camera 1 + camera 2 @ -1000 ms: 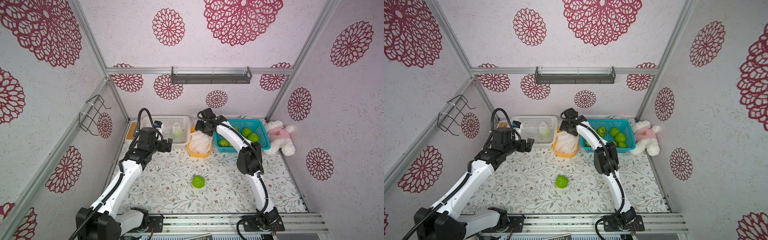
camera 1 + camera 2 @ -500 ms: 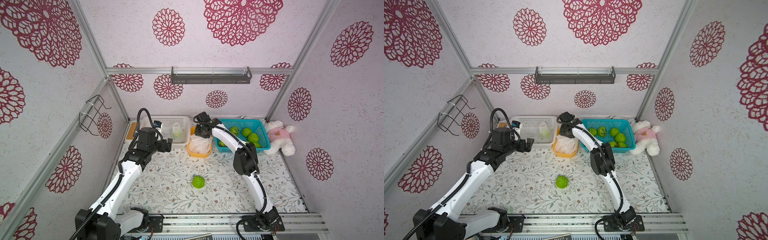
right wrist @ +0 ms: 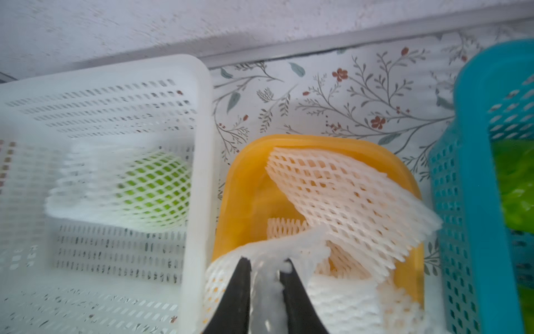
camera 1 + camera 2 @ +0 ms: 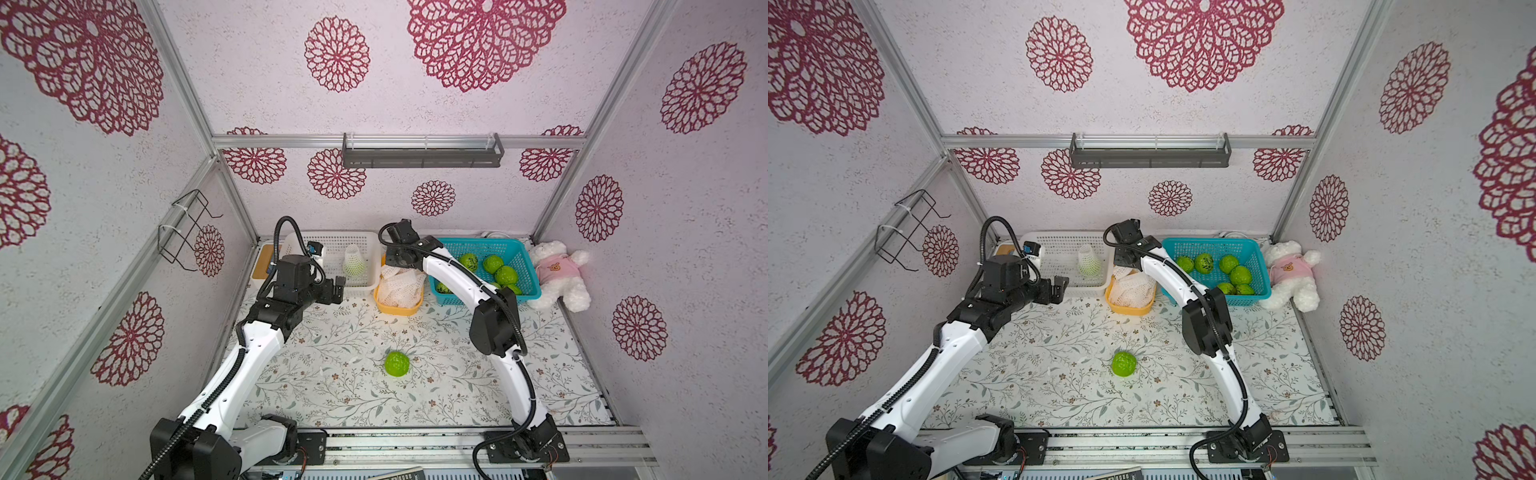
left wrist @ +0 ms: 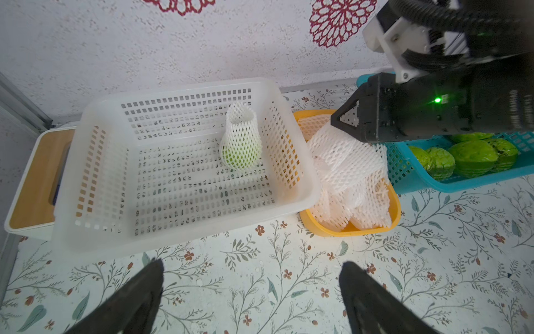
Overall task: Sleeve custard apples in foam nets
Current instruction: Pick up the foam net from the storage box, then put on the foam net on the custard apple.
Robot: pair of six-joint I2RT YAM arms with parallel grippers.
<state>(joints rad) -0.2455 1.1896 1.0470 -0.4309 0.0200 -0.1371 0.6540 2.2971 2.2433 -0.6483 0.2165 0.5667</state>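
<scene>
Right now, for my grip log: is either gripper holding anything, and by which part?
Right gripper pinches a foam net by its bunched edge; left gripper open, empty.

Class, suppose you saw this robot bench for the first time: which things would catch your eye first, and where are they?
A lone green custard apple lies mid-way on the mat, with more piled in the blue basket at the back right. Beside it, the right tool pinches a white net in the yellow tub. One netted fruit stands in the white basket.
</scene>
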